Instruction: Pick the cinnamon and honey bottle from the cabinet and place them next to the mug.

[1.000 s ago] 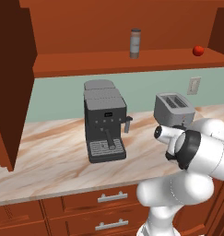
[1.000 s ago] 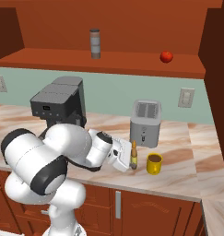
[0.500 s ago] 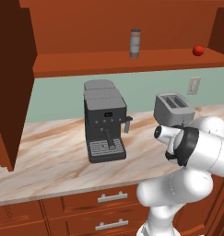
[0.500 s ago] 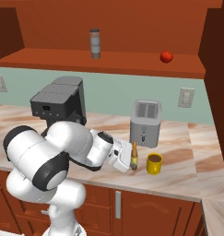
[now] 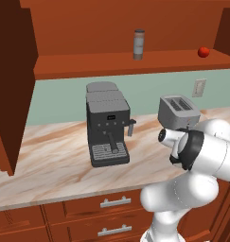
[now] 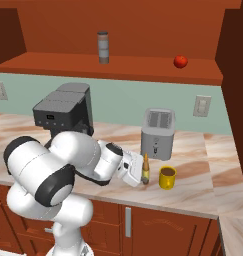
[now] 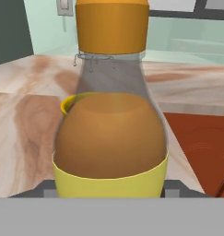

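Right at the gripper | small amber honey bottle stood on the counter beside the yellow mug | couldn't tell if jaws gripped | grey cinnamon shaker sat up in the reddish-brown cabinet, so roughly halfway done

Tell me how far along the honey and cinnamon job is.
About halfway. Looks done: the honey bottle is out of the cabinet and stands on the counter right beside the mug. In hand: the pincer is at the bottle; whether it still grips cannot be told. Left: the cinnamon is still on the cabinet shelf, untouched, and must come down next to the mug.
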### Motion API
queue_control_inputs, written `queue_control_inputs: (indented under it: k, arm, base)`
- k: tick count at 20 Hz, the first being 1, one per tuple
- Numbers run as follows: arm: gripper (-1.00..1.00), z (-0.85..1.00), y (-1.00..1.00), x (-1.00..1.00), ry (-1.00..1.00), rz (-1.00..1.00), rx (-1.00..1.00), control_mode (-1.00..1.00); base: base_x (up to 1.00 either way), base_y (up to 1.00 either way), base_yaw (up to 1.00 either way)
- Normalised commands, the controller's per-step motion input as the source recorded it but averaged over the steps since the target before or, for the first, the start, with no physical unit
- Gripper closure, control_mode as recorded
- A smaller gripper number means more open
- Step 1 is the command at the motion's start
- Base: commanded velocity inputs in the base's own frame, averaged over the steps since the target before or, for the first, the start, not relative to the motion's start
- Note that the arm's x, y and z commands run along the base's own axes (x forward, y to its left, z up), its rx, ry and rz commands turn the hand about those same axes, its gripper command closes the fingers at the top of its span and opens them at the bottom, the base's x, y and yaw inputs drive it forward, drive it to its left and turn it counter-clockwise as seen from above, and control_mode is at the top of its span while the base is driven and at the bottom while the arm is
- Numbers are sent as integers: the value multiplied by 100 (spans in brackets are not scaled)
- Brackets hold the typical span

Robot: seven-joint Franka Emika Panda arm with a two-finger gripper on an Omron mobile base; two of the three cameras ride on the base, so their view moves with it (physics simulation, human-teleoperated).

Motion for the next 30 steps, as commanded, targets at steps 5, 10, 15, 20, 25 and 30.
queue_control_inputs:
  k: [5, 10, 15, 20, 25, 30]
  arm:
    - [-100, 0, 0, 0, 0, 0, 0, -100]
    - [-100, 0, 0, 0, 0, 0, 0, -100]
    - [-100, 0, 0, 0, 0, 0, 0, -100]
    - [-100, 20, 0, 0, -2, 0, 0, -100]
    - [-100, 50, 1, 4, -3, 0, -1, -100]
    - [-100, 63, 2, 22, 0, 0, -3, -100]
  base:
    - [0, 0, 0]
    - [0, 0, 0]
    - [0, 0, 0]
    - [0, 0, 0]
    - [0, 0, 0]
    - [0, 0, 0]
